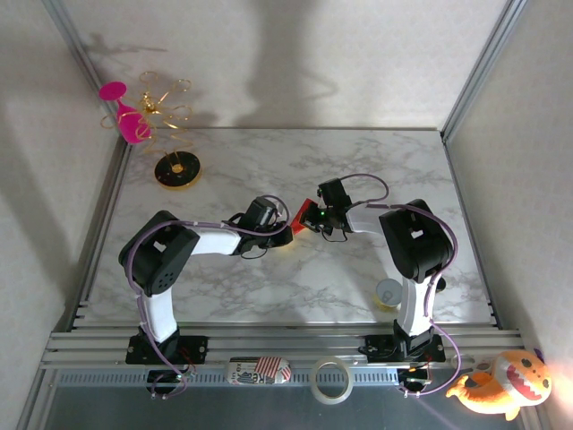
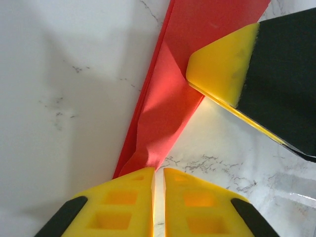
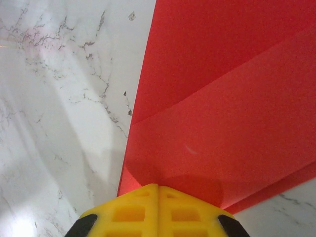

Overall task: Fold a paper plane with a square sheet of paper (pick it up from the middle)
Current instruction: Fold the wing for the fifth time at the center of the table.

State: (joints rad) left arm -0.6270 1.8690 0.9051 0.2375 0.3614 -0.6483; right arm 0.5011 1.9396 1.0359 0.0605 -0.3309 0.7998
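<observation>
Part-folded red paper sheet [image 3: 222, 98]: light, limp, tear-prone, we judge. Left fingers [image 2: 118, 202] are slightly open at its tip and right fingers [image 3: 133, 212] clamp its stiffer folded edge.

My left arm [image 1: 210, 242] and right arm [image 1: 416, 237] are white links between bulky black joints, with lilac cables [image 1: 367, 176] looping along them and black bases [image 1: 166, 348] underneath. My fingers [image 2: 123, 205] are yellow plastic with moulded rectangular pockets and black corner patches, and a green light [image 1: 320, 215] glows on my right wrist
</observation>
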